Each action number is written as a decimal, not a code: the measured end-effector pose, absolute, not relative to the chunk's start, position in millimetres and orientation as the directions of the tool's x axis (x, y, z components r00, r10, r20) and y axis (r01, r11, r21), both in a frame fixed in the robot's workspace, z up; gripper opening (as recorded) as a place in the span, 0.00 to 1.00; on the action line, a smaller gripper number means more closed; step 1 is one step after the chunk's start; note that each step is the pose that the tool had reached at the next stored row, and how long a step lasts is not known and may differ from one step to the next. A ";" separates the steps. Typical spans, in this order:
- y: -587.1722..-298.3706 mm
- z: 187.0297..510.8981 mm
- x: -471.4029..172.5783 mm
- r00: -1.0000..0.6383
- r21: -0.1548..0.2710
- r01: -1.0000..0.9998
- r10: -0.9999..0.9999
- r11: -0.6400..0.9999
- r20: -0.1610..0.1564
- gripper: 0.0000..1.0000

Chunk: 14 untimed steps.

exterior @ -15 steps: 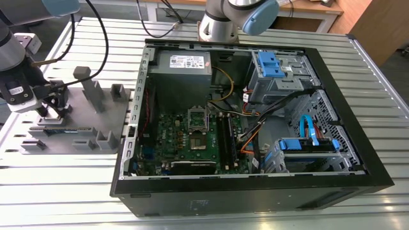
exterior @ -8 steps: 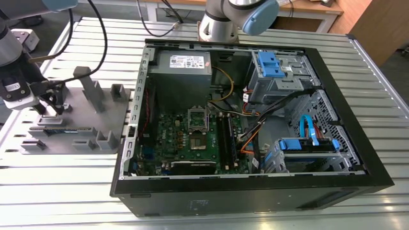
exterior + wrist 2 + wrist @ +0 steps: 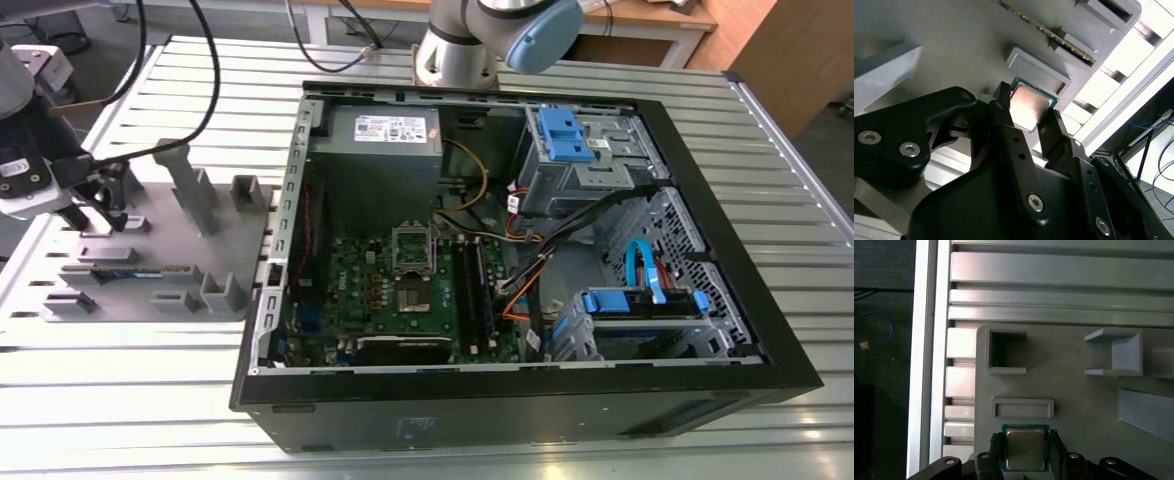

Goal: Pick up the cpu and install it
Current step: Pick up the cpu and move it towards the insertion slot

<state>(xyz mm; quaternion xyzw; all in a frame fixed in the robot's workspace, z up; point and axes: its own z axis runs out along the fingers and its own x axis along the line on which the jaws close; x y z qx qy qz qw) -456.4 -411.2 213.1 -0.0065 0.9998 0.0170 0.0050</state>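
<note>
1. In both wrist views the jaws are closed to the width of the cpu (image 3: pixel 1029 106) (image 3: pixel 1025 450). One black fingertip (image 3: pixel 1004 117) (image 3: pixel 1056 442) presses on each of two opposite edges, so the chip is gripped between them with its silvery top facing the cameras.
2. The near edge of the cpu is in view between the fingers. I cannot tell whether the chip's underside rests on the surface below or hangs just clear of it.
3. Below the chip is a grey moulded fixture plate (image 3: pixel 1074 405) (image 3: pixel 954 45) (image 3: pixel 160 240).
4. Just beyond the cpu on the plate is a shallow rectangular pocket (image 3: pixel 1022 408) with nothing in it. Farther on is a deeper square pocket (image 3: pixel 1006 352), dark inside, and a U-shaped bracket (image 3: pixel 1116 352).
5. In the second wrist view a long thin circuit strip (image 3: pixel 1054 35) stands on edge in a slot. Its far end is cut off.
6. The plate lies on a slatted metal table (image 3: pixel 1054 270) (image 3: pixel 134 400).
7. In the exterior view the arm's wrist (image 3: pixel 34 150) is cut off at the exterior view's left, over the plate. The cpu is too small to make out there.
8. Well apart, toward the exterior view's right, an open computer case (image 3: pixel 467 420) lies on its side. It holds a green motherboard (image 3: pixel 400 290), a grey power supply (image 3: pixel 387 130), blue drive brackets (image 3: pixel 567 130) and loose cables.
9. Beyond the case stands the arm's base (image 3: pixel 481 40).
</note>
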 end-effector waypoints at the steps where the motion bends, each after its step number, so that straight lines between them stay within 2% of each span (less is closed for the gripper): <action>1: -411.1 215.2 -456.4 -1.000 0.034 -0.013 -0.013 0.999 -0.010 0.47; 14: -411.2 228.5 -456.4 -1.000 0.034 -0.013 -0.013 0.999 -0.010 0.47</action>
